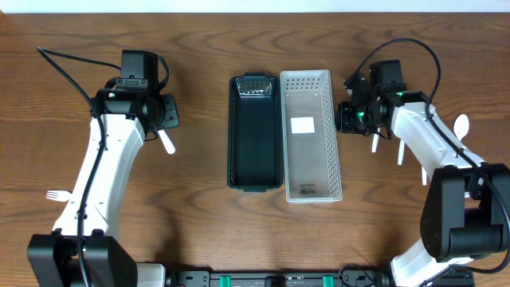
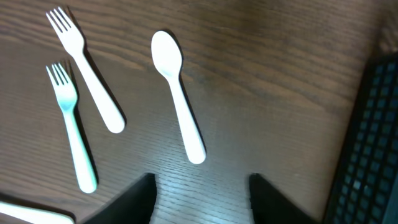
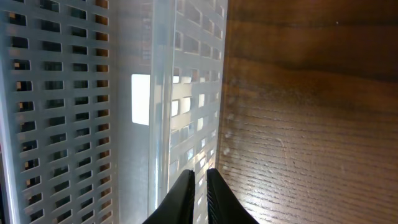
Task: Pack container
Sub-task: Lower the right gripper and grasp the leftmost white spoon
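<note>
A black container [image 1: 255, 131] and a white perforated container [image 1: 311, 135] stand side by side at the table's middle. My left gripper [image 2: 202, 193] is open and empty above bare wood. Just beyond it in the left wrist view lie a white spoon [image 2: 177, 93], a white fork [image 2: 87, 74] and a pale green fork [image 2: 71, 130]. The black container's wall [image 2: 367, 143] is at that view's right edge. My right gripper [image 3: 200, 180] is shut and holds nothing that shows. It hovers at the white container's right wall [image 3: 186, 93], which has a white label [image 3: 140, 98] inside.
In the overhead view a white fork [image 1: 56, 194] lies at the far left. A white spoon [image 1: 460, 125] and other white cutlery [image 1: 401, 153] lie under and beside the right arm. A white handle [image 1: 166, 143] pokes out below the left gripper [image 1: 163, 115].
</note>
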Motion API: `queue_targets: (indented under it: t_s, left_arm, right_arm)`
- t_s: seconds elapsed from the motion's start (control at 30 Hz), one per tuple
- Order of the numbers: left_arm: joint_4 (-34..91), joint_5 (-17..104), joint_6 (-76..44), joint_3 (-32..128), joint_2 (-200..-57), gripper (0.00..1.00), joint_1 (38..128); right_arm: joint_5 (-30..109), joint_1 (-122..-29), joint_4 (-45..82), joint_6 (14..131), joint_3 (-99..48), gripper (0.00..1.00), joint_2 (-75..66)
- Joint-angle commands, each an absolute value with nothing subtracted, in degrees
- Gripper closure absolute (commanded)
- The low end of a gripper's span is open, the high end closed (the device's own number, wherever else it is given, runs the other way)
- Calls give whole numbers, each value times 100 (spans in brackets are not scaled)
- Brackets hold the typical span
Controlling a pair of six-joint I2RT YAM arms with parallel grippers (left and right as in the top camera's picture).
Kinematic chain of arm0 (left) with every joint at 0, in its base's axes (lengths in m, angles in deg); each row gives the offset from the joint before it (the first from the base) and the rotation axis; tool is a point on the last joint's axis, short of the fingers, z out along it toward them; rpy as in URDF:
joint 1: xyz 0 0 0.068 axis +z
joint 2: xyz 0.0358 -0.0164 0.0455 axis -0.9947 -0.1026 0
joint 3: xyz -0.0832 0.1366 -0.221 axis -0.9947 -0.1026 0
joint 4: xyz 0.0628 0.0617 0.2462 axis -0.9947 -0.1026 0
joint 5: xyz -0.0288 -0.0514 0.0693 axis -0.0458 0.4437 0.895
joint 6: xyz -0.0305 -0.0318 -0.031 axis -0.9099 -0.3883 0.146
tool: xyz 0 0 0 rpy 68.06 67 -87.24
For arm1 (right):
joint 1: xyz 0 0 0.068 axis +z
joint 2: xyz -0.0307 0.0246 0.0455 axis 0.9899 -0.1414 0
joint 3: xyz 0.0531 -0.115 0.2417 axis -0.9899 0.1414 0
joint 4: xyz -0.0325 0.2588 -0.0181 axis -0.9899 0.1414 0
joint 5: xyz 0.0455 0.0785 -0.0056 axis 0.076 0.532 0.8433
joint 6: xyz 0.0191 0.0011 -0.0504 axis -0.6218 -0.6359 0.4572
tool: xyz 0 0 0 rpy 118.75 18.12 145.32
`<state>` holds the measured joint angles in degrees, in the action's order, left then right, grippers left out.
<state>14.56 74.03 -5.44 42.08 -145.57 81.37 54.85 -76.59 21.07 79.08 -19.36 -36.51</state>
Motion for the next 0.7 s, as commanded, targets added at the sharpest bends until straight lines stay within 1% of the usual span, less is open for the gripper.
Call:
queue_targets:
  t_s: [0.0, 0.07, 0.1, 0.13, 0.2, 0.23, 0.33, 0.43, 0.57, 0.67]
  left_arm:
    - [1434, 7412, -572, 4322, -14568, 34, 8120]
    - [1434, 7412, -572, 4322, -14568, 30, 8120]
    - [1434, 7414, -572, 4322, -14568, 29, 8120]
    - [1432, 7412, -572, 4322, -14568, 28, 8120]
    - [1432, 7412, -572, 4322, -14568, 25, 8120]
    - [1432, 7412, -572, 4322, -14568, 25, 8120]
    - [1434, 7412, -572, 4322, -14568, 24, 8120]
    - [1434, 7412, -572, 4322, -14568, 24, 8120]
    - [1434, 7412, -572, 4322, -14568, 24, 8120]
    - [1434, 7412, -575, 4322, -14568, 24, 8120]
  right_arm:
    - [5281, -7628, 2091, 7821, -2017, 84, -3705]
    - [4776, -7646, 2091, 7814, -2019, 82, -3681]
    - [4471, -7670, 2091, 7762, -2028, 77, -3657]
    - [4210, -7705, 2107, 7725, -2054, 69, -3624]
    - [3765, -7792, 2238, 7716, -2199, 64, -3554]
    - [3520, -7858, 2358, 7716, -2341, 60, -3530]
    - [2967, -8022, 2623, 7591, -2719, 39, -3532]
    - [2696, -8190, 2651, 7471, -2872, 34, -3532]
    - [2455, -8426, 2653, 7218, -2872, 24, -3642]
    - [2471, -8612, 2651, 7218, -2872, 23, -3801]
